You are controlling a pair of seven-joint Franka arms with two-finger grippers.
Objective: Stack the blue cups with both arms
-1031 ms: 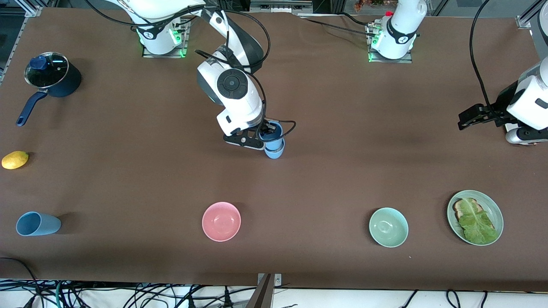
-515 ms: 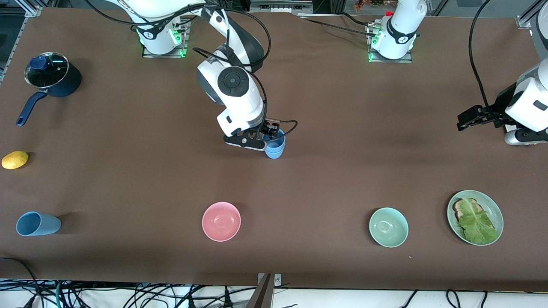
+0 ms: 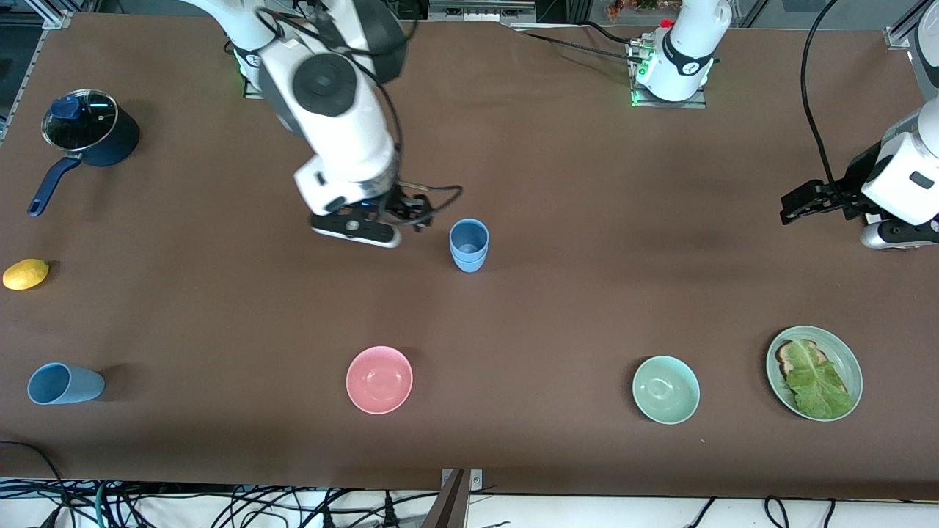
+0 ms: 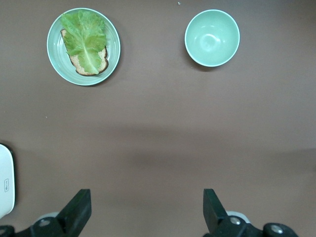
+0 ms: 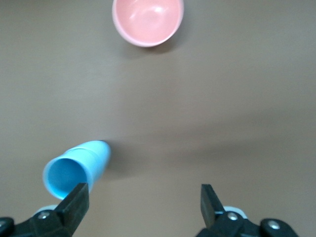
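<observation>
Right gripper (image 3: 402, 213) has let go, jaws now wide, and lifted off toward the right arm's end; it's over bare table beside the two nested light-blue plastic cups (image 3: 469, 246), upright mid-table. So that stack's done. Third light-blue plastic cup (image 3: 64, 383) stands upright near the front corner, prob. next. Left gripper (image 3: 799, 202) waits, open, by the table's end edge.

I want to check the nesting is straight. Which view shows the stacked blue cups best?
The front view: the stacked blue cups stand upright, unobstructed. The right wrist view shows them at an angle near its frame edge. The left wrist view misses them.
</observation>
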